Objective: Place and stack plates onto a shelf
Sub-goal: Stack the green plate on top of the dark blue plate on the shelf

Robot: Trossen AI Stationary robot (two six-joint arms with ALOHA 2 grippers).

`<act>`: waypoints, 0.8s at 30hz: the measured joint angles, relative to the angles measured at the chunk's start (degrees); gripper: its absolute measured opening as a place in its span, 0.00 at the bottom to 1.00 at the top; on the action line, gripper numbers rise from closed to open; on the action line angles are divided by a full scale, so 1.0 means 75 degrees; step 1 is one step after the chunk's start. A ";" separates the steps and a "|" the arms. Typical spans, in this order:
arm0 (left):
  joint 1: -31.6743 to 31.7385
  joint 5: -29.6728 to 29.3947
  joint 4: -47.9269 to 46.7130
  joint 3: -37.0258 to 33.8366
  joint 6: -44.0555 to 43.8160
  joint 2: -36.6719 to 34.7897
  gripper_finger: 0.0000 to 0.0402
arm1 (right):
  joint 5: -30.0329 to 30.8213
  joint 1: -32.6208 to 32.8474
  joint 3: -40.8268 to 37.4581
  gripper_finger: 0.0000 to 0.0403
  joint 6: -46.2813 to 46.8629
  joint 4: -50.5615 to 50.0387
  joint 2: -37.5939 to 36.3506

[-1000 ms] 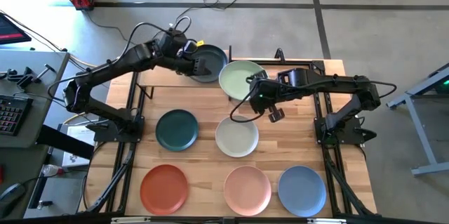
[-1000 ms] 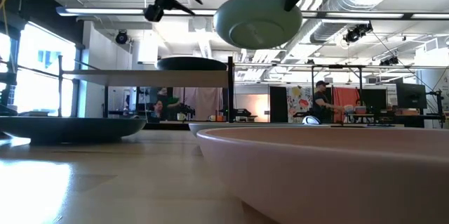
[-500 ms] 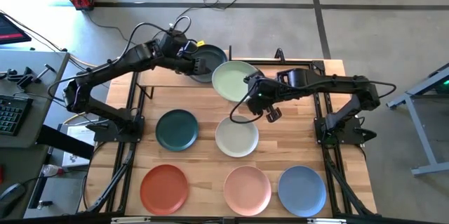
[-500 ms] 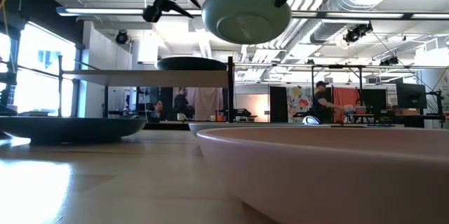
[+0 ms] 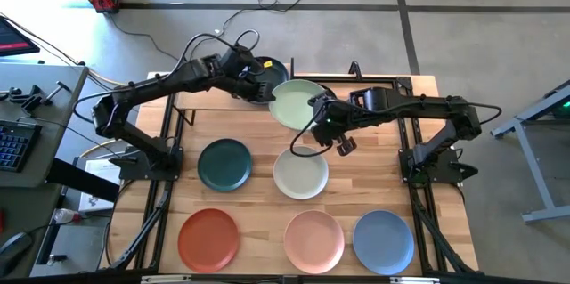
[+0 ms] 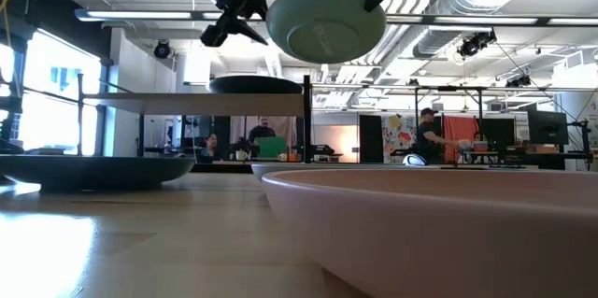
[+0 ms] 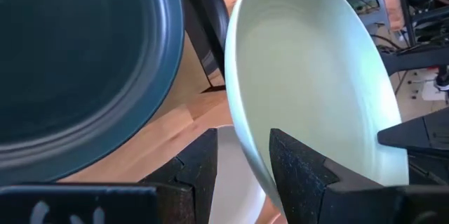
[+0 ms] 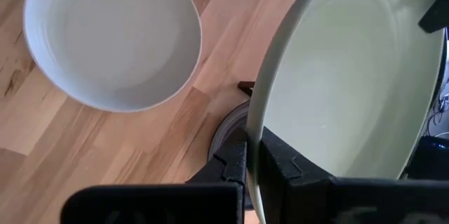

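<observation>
1. While the right gripper [image 5: 322,113] is clamping the rim of the round matte pale green plate [image 5: 296,103], its fingers [image 8: 238,155] are pressing shut on that edge; the plate is hanging tilted in the air above the back of the table, near the small light-wood shelf on a thin black frame [image 6: 192,101].
2. The left gripper [image 5: 264,82] is reaching in from the other side with its fingers [image 7: 298,164] standing apart; the pale green plate's rim is sitting in the gap between them, and they are not squeezing it.
3. A round charcoal plate [image 6: 257,84] is lying on the shelf board, partly covered from above by the left arm.
4. On the plank tabletop [image 5: 258,186], a dark teal plate [image 5: 224,164] and an off-white plate [image 5: 301,174] are lying in the middle row; a terracotta orange plate [image 5: 208,239], a pink plate [image 5: 313,239] and a blue plate [image 5: 383,241] are lying along the front, each apart from the others.
</observation>
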 joint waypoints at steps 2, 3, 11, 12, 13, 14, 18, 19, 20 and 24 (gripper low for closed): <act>-0.0001 0.0063 0.0064 0.0000 0.0010 0.0023 0.29 | 0.0018 0.0003 0.0000 0.00 0.0003 0.0037 0.0000; -0.0001 0.0076 0.0057 0.0000 0.0012 0.0023 0.29 | 0.0017 0.0003 0.0000 0.00 0.0003 0.0070 0.0000; -0.0001 0.0092 0.0048 0.0000 0.0327 0.0023 0.25 | 0.0126 0.0003 0.0000 0.00 0.0002 0.0193 0.0000; -0.0001 0.0088 0.0048 0.0000 0.0397 0.0023 0.23 | 0.0196 0.0003 0.0000 0.00 0.0000 0.0203 0.0000; -0.0004 0.0085 0.0048 0.0000 0.0444 0.0023 0.21 | 0.0267 0.0003 0.0000 0.00 0.0000 0.0216 0.0000; -0.0016 0.0062 0.0045 0.0000 0.0478 0.0023 0.19 | 0.0348 0.0004 0.0000 0.00 -0.0003 0.0224 0.0000; -0.0033 -0.0050 0.0049 0.0000 0.0610 0.0023 0.11 | 0.0364 0.0009 0.0000 0.00 -0.0006 0.0234 0.0000; -0.0033 -0.0057 0.0057 0.0000 0.0621 0.0023 0.10 | 0.0364 0.0009 0.0000 0.00 -0.0006 0.0243 0.0000; -0.0033 -0.0071 0.0074 0.0000 0.0624 0.0023 0.09 | 0.0364 0.0009 0.0000 0.00 -0.0006 0.0248 0.0000; -0.0033 -0.0175 0.0098 0.0000 0.0708 0.0023 0.06 | 0.0364 0.0011 0.0000 0.00 -0.0006 0.0339 0.0000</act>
